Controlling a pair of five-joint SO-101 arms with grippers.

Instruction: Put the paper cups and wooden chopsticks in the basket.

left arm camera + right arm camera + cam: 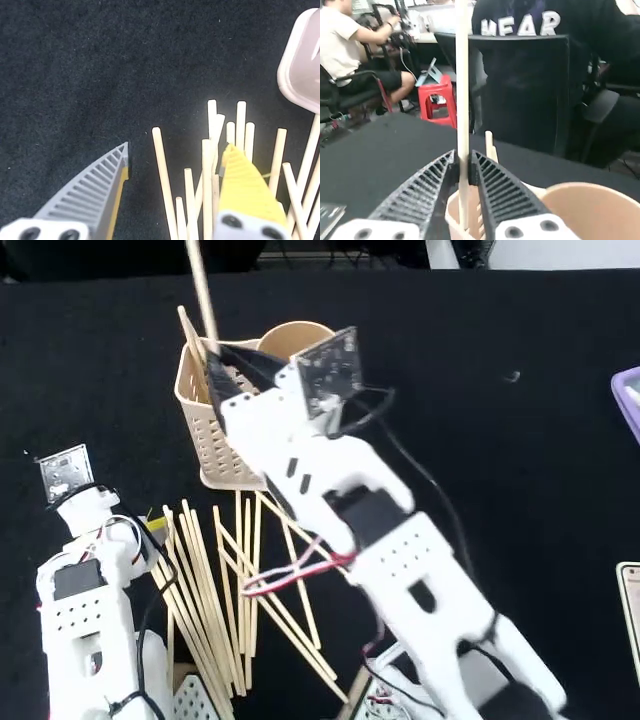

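A beige slotted basket stands at the back of the black table with a paper cup inside it. My right gripper is over the basket's left part, shut on one wooden chopstick that stands upright, its lower end inside the basket. In the right wrist view the black ribbed fingers pinch that chopstick, with the basket rim and the cup just below. Several loose chopsticks lie fanned out in front of the basket. My left gripper is open low over their ends.
A purple object and a flat card sit at the table's right edge. A second chopstick leans in the basket. A rounded corner of the basket lies behind the chopstick pile. Bare black cloth spreads to the right of the basket.
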